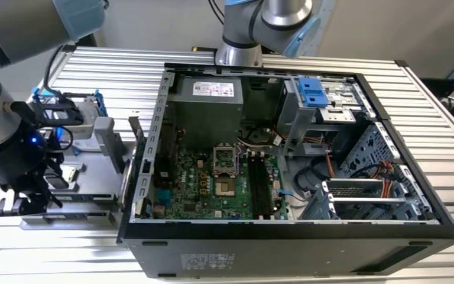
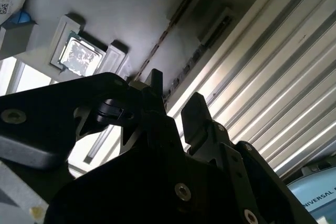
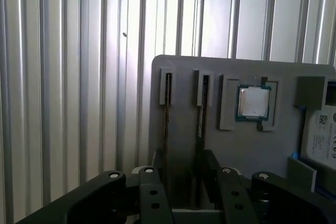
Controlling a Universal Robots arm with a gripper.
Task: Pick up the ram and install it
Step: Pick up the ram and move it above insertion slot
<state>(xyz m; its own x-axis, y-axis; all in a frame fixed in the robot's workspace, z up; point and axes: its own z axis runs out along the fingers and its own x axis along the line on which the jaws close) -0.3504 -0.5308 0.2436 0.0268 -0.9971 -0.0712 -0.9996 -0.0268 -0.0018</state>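
Ram (image 3: 201, 109): thin dark stick seen edge-on, standing upright in a slot of the grey holder (image 3: 184, 69) on the ribbed bench (image 3: 79, 77). A second stick (image 3: 167, 109) stands just beside it. End effector (image 3: 185, 166): fingers apart, above the ram. Contact not discernible.

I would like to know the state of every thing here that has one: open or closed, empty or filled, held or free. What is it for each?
tool: open, holding nothing, close to the ram sticks.
ram sticks: both standing on edge in the gray holder, not held.
processor: lying in the holder's recess.
computer case: open, side panel off.
motherboard's black slots: empty.
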